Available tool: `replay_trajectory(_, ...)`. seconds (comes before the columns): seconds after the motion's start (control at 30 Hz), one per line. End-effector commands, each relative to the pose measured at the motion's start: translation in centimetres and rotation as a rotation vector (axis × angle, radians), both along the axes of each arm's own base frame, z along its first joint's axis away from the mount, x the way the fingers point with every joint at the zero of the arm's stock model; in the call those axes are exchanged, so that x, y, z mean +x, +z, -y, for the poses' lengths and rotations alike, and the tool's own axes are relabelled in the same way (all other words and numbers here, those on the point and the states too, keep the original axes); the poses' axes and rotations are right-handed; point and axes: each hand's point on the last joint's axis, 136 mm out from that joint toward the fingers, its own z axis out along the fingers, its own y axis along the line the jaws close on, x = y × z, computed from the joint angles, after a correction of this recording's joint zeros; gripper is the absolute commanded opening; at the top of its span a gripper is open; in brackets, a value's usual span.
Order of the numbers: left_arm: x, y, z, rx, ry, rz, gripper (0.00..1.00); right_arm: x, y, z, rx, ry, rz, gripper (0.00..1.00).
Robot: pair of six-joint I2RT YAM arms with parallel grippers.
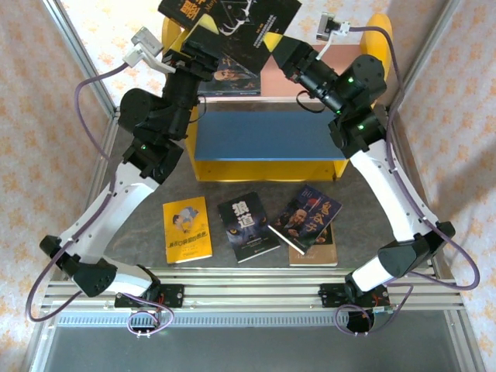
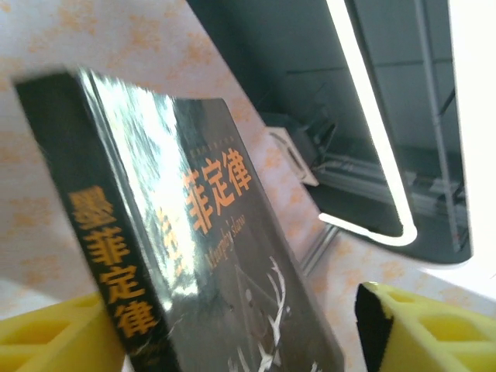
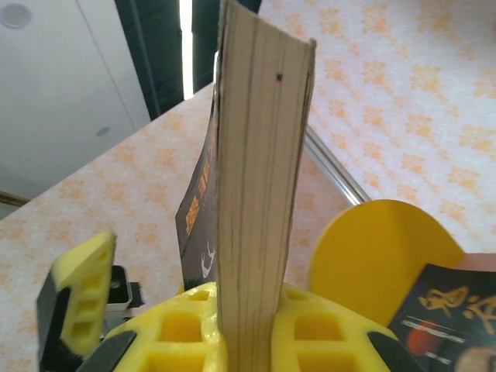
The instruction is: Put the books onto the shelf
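Note:
A black book with an orange title is held up over the shelf. My right gripper is shut on its page edge, which stands pinched between the yellow fingers. My left gripper is open at the book's spine side; the cover leans by one finger, and a gap separates it from the other finger. Another dark book lies on the pink upper board. On the table lie a yellow book, a black book and a dark blue book resting on a brown one.
The shelf's yellow side panel rises just right of my right gripper, with the lying book's corner beside it. Metal frame posts and patterned walls close in the back and sides. The blue lower board is bare.

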Motion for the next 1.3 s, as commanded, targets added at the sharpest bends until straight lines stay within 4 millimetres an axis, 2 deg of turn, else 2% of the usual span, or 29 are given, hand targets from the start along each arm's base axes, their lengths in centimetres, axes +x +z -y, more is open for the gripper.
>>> replay_trajectory(0.0, -2.0, 0.0, -1.7, 0.091, 0.074, -0.039, 0.78, -4.7, 5.1, 3.1, 0.031, -0.010, 0.175, 0.00)
replay_trajectory(0.23, -3.6, -2.5, -3.4, 0.342, 0.129, -0.218, 0.90, -5.6, 4.6, 5.0, -0.047, -0.042, 0.188, 0.00)
replay_trajectory(0.3, -3.4, -3.5, -3.7, 0.422, 0.103, -0.299, 0.95, -6.0, 4.1, 5.3, -0.085, -0.053, 0.189, 0.00)
replay_trajectory(0.4, -2.2, -4.6, -3.5, 0.435, -0.089, -0.377, 0.95, -6.8, 3.0, 5.6, -0.161, -0.069, 0.194, 0.00)
replay_trajectory(0.53, -2.0, -5.0, -1.1, 0.458, -0.364, -0.360, 0.95, -7.7, 1.4, 6.3, -0.248, -0.113, 0.181, 0.00)
replay_trajectory(0.67, -2.5, -5.5, 1.0, 0.504, -0.526, -0.314, 0.96, -8.4, 0.3, 6.6, -0.295, -0.122, 0.155, 0.00)
replay_trajectory(0.87, -2.3, -6.2, 1.7, 0.519, -0.594, -0.307, 0.96, -8.9, -0.3, 6.4, -0.321, -0.094, 0.157, 0.00)
replay_trajectory(1.27, -3.4, -4.9, 2.4, 0.507, -0.692, -0.245, 0.93, -9.4, -1.0, 4.6, -0.361, 0.051, 0.160, 0.00)
